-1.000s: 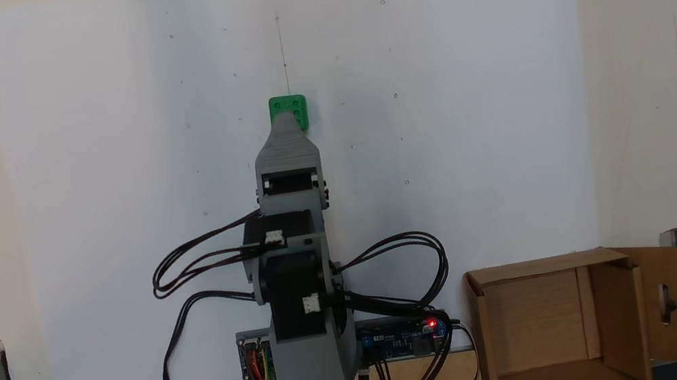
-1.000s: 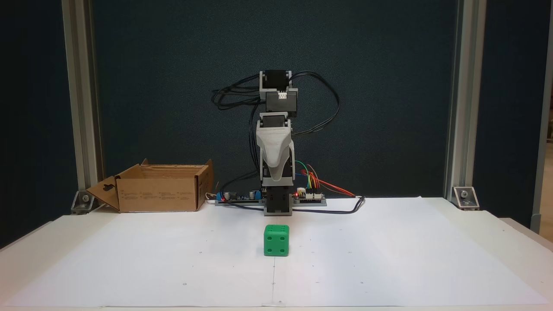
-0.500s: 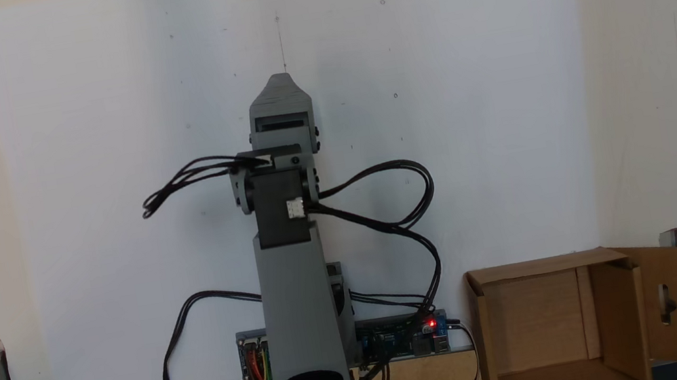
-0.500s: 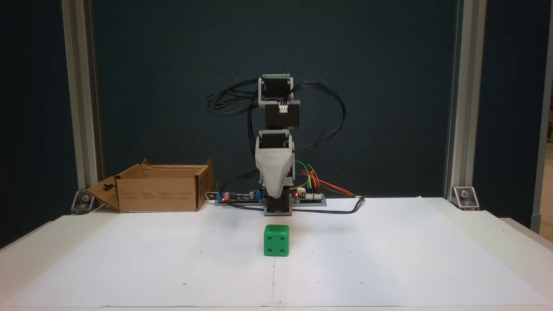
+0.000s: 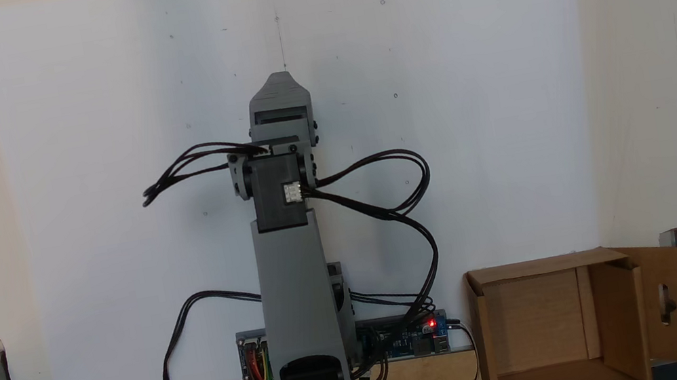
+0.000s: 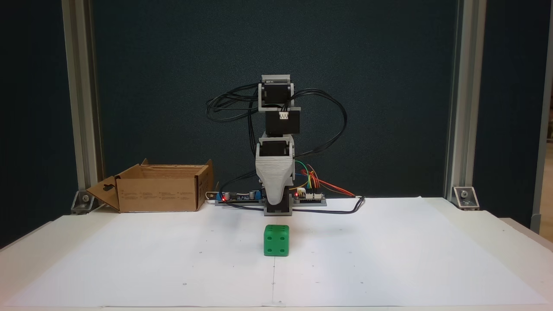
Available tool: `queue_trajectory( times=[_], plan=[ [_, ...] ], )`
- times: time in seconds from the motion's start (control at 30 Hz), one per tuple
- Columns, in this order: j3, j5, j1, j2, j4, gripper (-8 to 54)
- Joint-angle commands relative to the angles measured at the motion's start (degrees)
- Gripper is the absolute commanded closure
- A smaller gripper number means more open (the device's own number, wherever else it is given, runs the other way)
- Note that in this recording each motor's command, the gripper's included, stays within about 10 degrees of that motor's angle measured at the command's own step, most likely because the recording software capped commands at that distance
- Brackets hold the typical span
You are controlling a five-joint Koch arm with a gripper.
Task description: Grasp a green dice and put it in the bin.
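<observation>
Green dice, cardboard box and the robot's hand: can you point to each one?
green dice (image 6: 276,240): a fixed view, its front face.
bin (image 6: 157,195): a fixed view, its front wall.
hand (image 6: 275,199): a fixed view, its tapered grey tip.

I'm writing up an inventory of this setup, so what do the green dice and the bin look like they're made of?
The green dice looks like moulded or printed plastic: uniform bright green, slight sheen, rounded edges, recessed round pips. The bin is brown corrugated cardboard, matte, with folded flaps and a cut-out slot in one flap.

Green dice (image 6: 276,240) on table, bin (image 6: 160,189) behind-left.
</observation>
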Motion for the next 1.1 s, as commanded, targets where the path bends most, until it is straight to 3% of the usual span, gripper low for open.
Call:
queue_trajectory(
  times=[0.0,1.07],
  plan=[
    [-0.6,2.3,-1.7,0.4,-0.3,2.4],
    [3.6,4.8,-3.0,-5.2,-4.2,2.4]
  ],
)
